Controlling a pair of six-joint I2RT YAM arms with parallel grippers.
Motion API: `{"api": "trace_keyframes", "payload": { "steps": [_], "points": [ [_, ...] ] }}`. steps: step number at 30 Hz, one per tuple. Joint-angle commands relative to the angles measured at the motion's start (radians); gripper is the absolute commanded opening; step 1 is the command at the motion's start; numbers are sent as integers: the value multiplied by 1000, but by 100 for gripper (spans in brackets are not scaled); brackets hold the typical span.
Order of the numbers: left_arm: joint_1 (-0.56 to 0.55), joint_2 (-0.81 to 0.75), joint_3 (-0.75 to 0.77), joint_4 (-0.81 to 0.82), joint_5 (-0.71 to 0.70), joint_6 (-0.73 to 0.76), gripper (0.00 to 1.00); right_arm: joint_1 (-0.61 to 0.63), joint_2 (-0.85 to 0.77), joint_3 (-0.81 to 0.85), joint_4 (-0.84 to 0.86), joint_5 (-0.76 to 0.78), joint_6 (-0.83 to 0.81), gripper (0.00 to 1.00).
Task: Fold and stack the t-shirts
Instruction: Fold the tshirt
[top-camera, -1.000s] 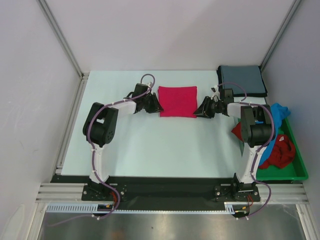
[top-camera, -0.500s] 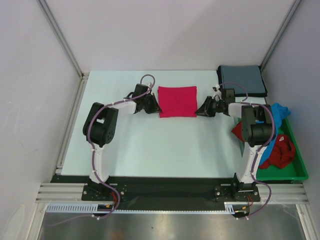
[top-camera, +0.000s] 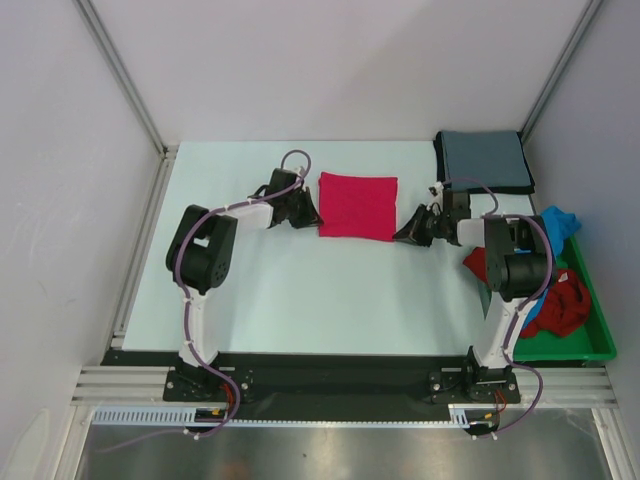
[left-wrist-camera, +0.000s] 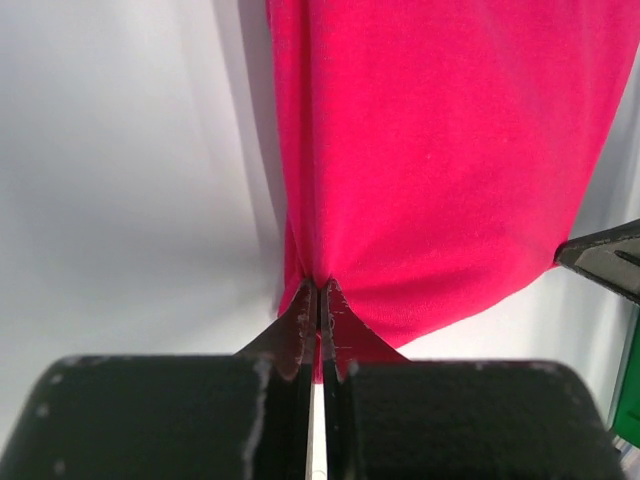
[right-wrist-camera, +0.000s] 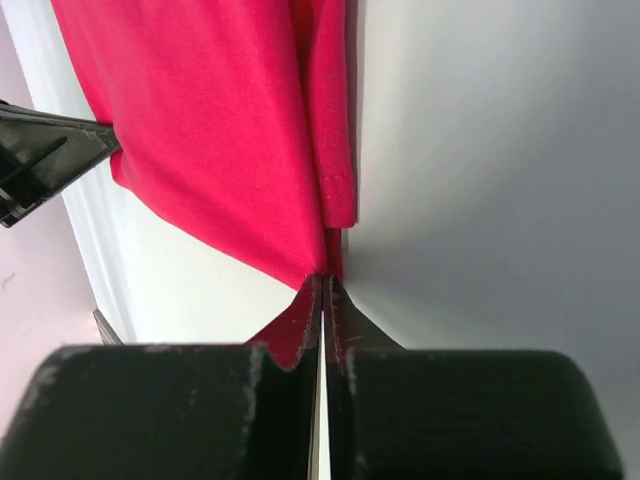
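The bright pink-red t-shirt lies folded in a rectangle at the middle back of the table. My left gripper is shut on its left edge, seen close in the left wrist view, where the cloth bunches at the tips. My right gripper is shut on its near right corner, as the right wrist view shows, with the cloth stretching away. The grey-blue t-shirt lies folded at the back right. The bright blue t-shirt and darker red t-shirt lie crumpled in the tray.
The green plastic tray stands along the right edge of the table, beside the right arm. The pale table top stretches in front of the shirt. White walls with metal posts close off the back and sides.
The right gripper has moved a little right and nearer, pulling the pink-red shirt's right side with it. The left gripper has stayed almost in place.
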Motion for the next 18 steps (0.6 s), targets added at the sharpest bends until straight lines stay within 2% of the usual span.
{"api": "trace_keyframes", "payload": {
  "steps": [1,3,4,5,6,8,10,12,14,15,18],
  "points": [
    [-1,-22,-16,-15,-41,12,0,-2,-41,-17,53,63,9,0],
    [0,-37,-25,-15,-49,18,0,-6,-40,5,24,69,-5,0],
    [0,-46,-27,-26,-55,24,5,-11,-47,12,8,74,-16,5],
    [0,-71,-28,-36,-84,30,9,-11,-58,18,-3,100,-42,17],
    [0,-89,-31,-53,-105,44,17,-10,-85,38,-39,118,-62,21],
    [0,-126,-45,-73,-195,56,23,-6,-101,74,-91,184,-108,30],
    [0,-186,-47,-105,-260,75,30,-5,-113,126,-162,213,-131,31],
    [-1,-241,-54,-107,-290,78,32,1,-116,155,-181,215,-137,33],
    [-11,-265,-57,-81,-256,53,34,9,-109,192,-158,175,-123,33],
    [-15,-269,-62,-58,-183,36,34,21,-100,207,-129,160,-102,34],
    [-49,-270,-99,183,-11,-35,28,33,-23,275,-20,33,-38,33]
  ]
}}
